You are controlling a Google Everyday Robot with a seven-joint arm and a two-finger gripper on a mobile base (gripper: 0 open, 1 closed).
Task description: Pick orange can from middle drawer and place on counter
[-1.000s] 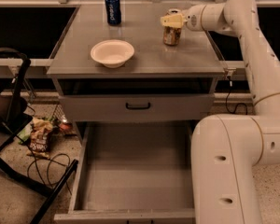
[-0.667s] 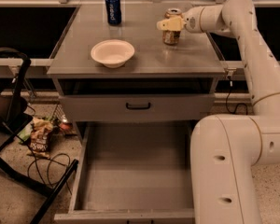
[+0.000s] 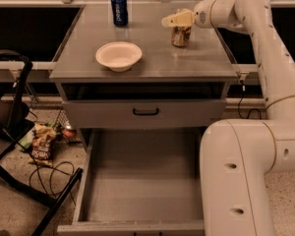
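Note:
The orange can (image 3: pixel 181 34) stands upright on the counter (image 3: pixel 152 63), at its back right. My gripper (image 3: pixel 173 20) hovers just above the can's top, a little to its left, its cream tip pointing left; it does not hold the can. The arm reaches in from the right. The middle drawer (image 3: pixel 142 186) is pulled wide open below the counter, and its grey floor is bare.
A dark blue can (image 3: pixel 119 8) stands at the counter's back left. A white bowl (image 3: pixel 118 55) sits front left of centre. The upper drawer (image 3: pixel 146 112) is shut. My white base (image 3: pixel 246 181) stands right of the open drawer. A chair frame, cables and snack bags lie on the floor at left.
My gripper has moved slightly up and to the left, off the can's top. The orange can has stayed in place on the counter.

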